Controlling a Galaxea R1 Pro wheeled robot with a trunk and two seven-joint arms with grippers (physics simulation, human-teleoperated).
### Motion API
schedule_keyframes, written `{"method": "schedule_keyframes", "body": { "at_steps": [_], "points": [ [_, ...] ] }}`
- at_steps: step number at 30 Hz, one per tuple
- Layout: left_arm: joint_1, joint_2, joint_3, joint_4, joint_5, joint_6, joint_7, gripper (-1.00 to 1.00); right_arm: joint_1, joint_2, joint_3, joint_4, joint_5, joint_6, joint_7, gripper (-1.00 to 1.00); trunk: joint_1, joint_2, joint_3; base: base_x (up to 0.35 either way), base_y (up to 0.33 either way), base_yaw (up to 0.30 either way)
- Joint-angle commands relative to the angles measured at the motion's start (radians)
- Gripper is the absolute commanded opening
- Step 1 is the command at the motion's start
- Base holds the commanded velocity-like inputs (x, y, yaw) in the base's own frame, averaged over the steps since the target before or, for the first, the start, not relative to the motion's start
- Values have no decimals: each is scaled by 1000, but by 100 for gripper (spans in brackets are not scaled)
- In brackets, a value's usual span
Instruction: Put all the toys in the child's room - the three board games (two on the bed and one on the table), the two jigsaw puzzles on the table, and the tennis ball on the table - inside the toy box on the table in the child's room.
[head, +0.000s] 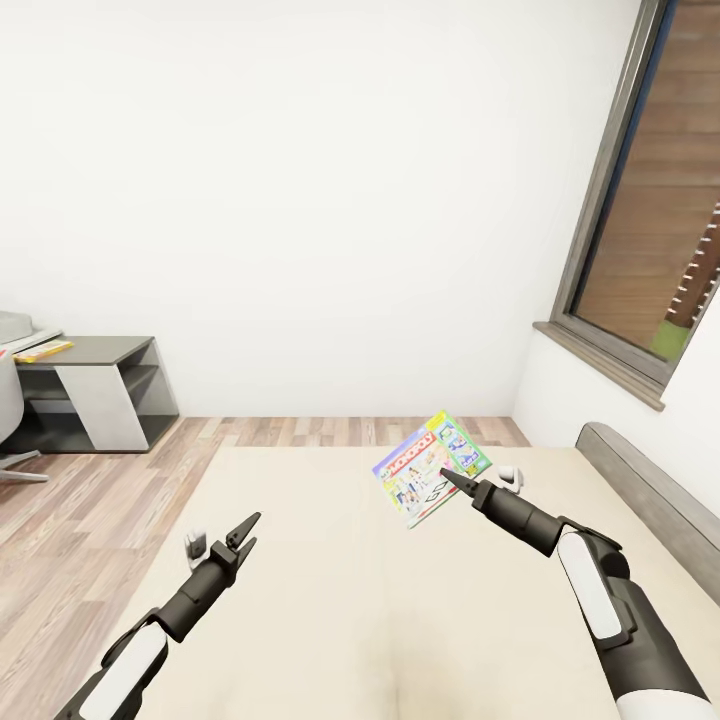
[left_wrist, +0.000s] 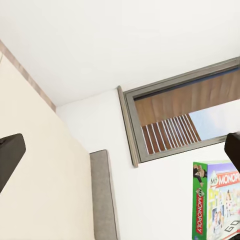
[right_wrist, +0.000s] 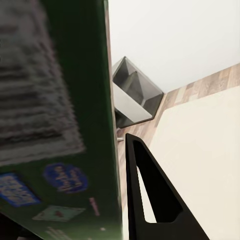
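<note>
The white-green "MONOPOLY" board game (head: 432, 468) hangs tilted above the beige bed (head: 330, 600), with my right gripper (head: 446, 476) shut on its lower edge. Up close in the right wrist view, the box's green side (right_wrist: 55, 100) lies against one black finger (right_wrist: 150, 195). From the left wrist view the same box (left_wrist: 215, 205) stands out against the white wall. My left gripper (head: 244, 529) hovers open over the bed's left part with nothing in it. Its fingers (left_wrist: 10, 155) stand wide apart.
The grey headboard (head: 640, 480) runs along the bed's right side under a dark-framed window (head: 640, 230). At far left a dark-grey cabinet (head: 100, 385) stands on the wood floor (head: 90, 480), beside a pale table edge with a flat yellow item (head: 44, 350) and a grey chair (head: 8, 420).
</note>
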Motion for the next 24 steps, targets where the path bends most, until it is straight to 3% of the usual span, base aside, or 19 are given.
{"method": "schedule_keyframes", "body": {
  "at_steps": [1,14,24],
  "points": [
    [-1,1,-2,0,11,8,-2,100,-1,0,-1,0,-5,7,3,-100,1,-2,-2,0,0,3],
    [0,2,0,0,11,8,-6,100,-1,1,-1,0,-5,4,2,-100,1,-2,-2,0,8,1],
    [0,2,0,0,11,8,-11,100,-1,0,-1,0,-5,2,3,-100,1,-2,-2,0,159,0]
  ]
}}
